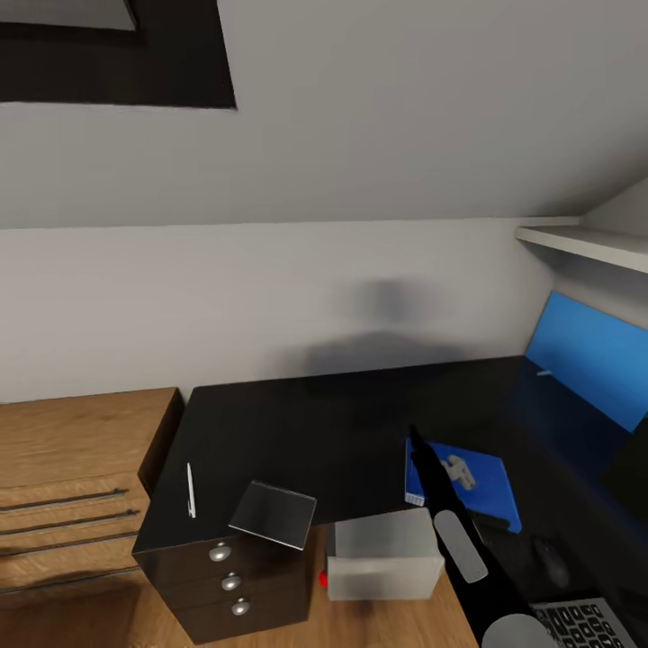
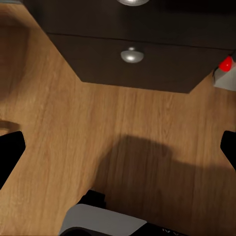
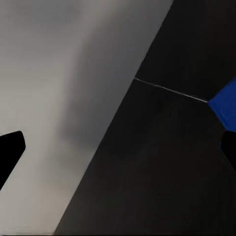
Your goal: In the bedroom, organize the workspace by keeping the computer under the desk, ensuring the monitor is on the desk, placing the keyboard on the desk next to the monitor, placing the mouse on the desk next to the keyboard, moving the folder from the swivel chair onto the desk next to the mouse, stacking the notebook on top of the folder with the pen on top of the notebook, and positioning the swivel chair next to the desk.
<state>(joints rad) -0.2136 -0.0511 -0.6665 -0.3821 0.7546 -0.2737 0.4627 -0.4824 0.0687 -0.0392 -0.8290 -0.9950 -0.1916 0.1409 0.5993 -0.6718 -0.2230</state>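
Blue folder (image 1: 472,477) atop black desk (image 1: 315,423)

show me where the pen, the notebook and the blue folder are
pen (image 1: 191,490), head view, middle of its shaft.
notebook (image 1: 273,514), head view, centre of its grey cover.
folder (image 1: 486,481), head view, bare blue cover.

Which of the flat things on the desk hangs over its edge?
The grey notebook, its corner overhanging the desk above the drawers; the blue folder lies fully on top.

keyboard (image 1: 583,625) cut by frame edge; right arm (image 1: 450,513) covers part of folder (image 1: 481,481) below the jaws
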